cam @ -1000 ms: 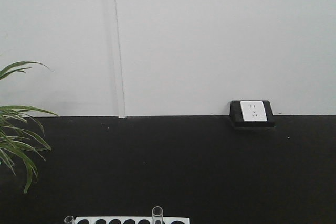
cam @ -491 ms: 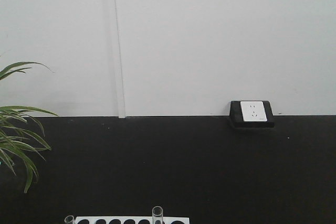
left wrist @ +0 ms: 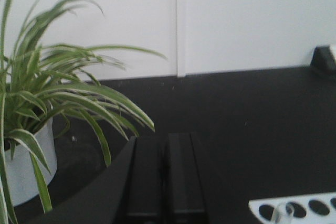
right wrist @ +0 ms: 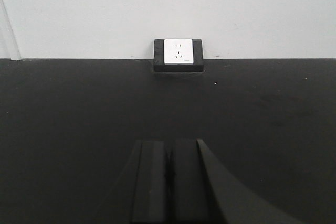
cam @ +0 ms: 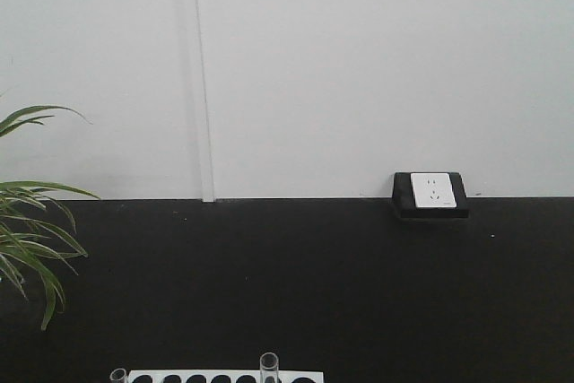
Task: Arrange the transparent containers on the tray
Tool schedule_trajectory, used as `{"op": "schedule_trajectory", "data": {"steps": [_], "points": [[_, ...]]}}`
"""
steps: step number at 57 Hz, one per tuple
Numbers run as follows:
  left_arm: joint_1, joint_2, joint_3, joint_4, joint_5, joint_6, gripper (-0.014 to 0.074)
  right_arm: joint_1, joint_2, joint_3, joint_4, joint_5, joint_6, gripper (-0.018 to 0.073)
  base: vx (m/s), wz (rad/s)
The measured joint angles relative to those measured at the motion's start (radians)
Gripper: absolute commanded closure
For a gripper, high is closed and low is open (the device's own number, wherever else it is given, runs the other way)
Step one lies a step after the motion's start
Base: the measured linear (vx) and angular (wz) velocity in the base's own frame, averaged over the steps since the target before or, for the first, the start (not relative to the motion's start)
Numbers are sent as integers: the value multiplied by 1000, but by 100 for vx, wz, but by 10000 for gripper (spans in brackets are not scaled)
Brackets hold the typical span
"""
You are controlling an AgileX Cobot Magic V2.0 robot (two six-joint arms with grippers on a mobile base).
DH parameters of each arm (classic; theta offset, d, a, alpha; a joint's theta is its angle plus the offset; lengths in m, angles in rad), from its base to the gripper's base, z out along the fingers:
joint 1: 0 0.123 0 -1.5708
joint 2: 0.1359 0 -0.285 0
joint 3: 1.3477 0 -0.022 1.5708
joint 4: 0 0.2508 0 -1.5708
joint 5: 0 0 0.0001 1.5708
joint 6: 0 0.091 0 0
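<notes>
Two clear test tubes stand upright in a white holed rack [cam: 224, 376] at the bottom edge of the front view, one tube [cam: 269, 367] near the middle and another [cam: 118, 375] at the rack's left end. The left wrist view catches the rack's corner [left wrist: 299, 208] with a tube rim [left wrist: 283, 211] at lower right. My left gripper [left wrist: 164, 140] is shut, its black fingers pressed together with nothing between them, left of the rack. My right gripper [right wrist: 169, 144] is also shut and empty, over bare black tabletop. The yellow tray is out of view.
A spider plant [left wrist: 58, 93] in a white pot [left wrist: 26, 166] stands just left of my left gripper; its leaves [cam: 31, 230] show at the front view's left edge. A wall socket [right wrist: 178, 52] [cam: 432, 191] sits where the black table meets the white wall.
</notes>
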Motion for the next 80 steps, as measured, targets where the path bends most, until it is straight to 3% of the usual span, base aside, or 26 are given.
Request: {"op": "schedule_trajectory", "data": {"steps": [6,13,29,44,56,67,80], "points": [[0,50,22,0,-1,29,167,0,8,0,0,1,0,249,0,0],[0,111,38,0,-3,41,140,0,8,0,0,0,0,166,0,0],[0,226,48,-8,-75,-8,147,0,8,0,12,0,0,140,0,0],[-28,276,230,-3,-359,-78,147,0,8,0,13,0,0,140,0,0],[-131,297,356,122,-529,-125,142,0,8,0,15,-1,0,140,0,0],[-198,376,376,222,-676,-150,85,0,8,0,15,-1,0,140,0,0],[-215,554,360,241,-869,-152,50,0,8,0,15,-1,0,140,0,0]]}}
